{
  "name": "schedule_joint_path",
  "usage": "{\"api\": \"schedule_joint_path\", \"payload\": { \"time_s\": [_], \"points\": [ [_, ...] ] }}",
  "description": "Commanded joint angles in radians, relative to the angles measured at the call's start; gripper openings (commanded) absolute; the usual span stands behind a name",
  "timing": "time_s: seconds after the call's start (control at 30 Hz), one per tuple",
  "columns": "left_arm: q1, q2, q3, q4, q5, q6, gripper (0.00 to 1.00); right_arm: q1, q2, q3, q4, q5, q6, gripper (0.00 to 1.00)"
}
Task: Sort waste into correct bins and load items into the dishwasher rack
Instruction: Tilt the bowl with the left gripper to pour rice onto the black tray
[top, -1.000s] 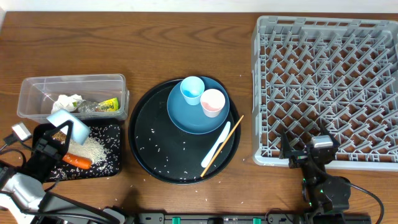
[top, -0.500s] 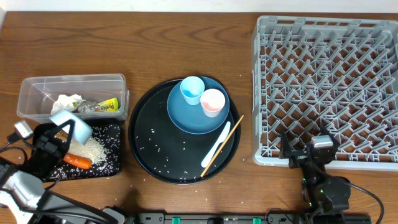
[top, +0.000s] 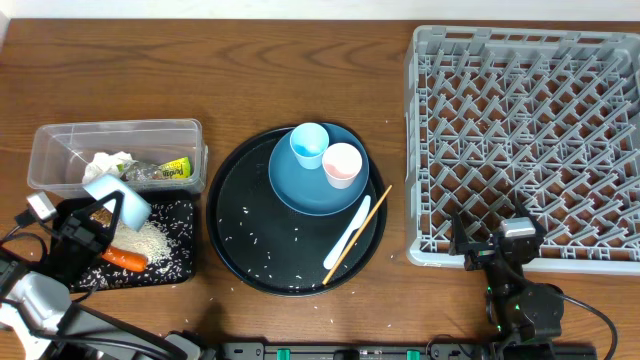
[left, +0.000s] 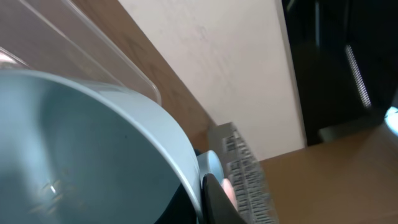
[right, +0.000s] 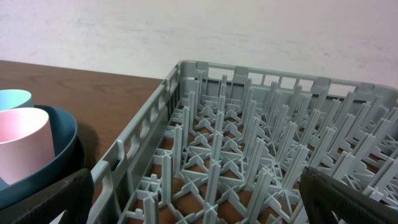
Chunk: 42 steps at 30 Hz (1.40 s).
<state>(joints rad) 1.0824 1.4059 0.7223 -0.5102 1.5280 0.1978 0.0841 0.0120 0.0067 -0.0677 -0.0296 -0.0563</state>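
Note:
My left gripper (top: 92, 222) is shut on the rim of the white bowl (top: 117, 198) and holds it tilted over the shallow black tray (top: 182, 262). The bowl fills the lower left of the left wrist view (left: 93, 143). The tray holds a heap of rice (top: 150, 240) and the orange carrot (top: 125, 259). The clear tub (top: 60, 140) holds crumpled paper (top: 107, 162) and the yellow-green wrapper (top: 168, 170). The dark blue plate (top: 310, 195) carries the light blue cup (top: 308, 145) and pink cup (top: 341, 164). The white utensil (top: 347, 232) and chopstick (top: 362, 228) lie beside it. My right gripper (top: 497, 246) is open and empty at the front edge of the grey rack (top: 530, 140).
The plate, utensil and chopstick sit in a large round black tray (top: 235, 240). A few grains lie on the wood by its front. The right wrist view shows the rack's pegs (right: 249, 155) and the pink cup (right: 22, 146) at left.
The left gripper and the bowl have shifted slightly to the right. The right arm has not moved.

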Motion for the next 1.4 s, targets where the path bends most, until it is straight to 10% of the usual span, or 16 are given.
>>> {"api": "schedule_joint_path", "payload": {
  "time_s": [0.0,0.33,0.43,1.37],
  "points": [
    [0.002,0.005,0.011,0.001,0.045,-0.081,0.06,-0.006,-0.002,-0.002,-0.004,-0.004,-0.009,0.99],
    [-0.002,0.014,0.013,0.067,-0.160,-0.167,0.06,-0.006,-0.002,-0.002,-0.004,-0.005,-0.009,0.99],
    [0.003,0.017,0.013,0.077,0.048,-0.192,0.06,-0.006,-0.002,-0.002,-0.004,-0.005,-0.009,0.99],
    [-0.039,-0.015,0.014,0.120,0.046,-0.244,0.07,-0.006,-0.002,-0.002,-0.004,-0.004,-0.009,0.99]
  ]
}}
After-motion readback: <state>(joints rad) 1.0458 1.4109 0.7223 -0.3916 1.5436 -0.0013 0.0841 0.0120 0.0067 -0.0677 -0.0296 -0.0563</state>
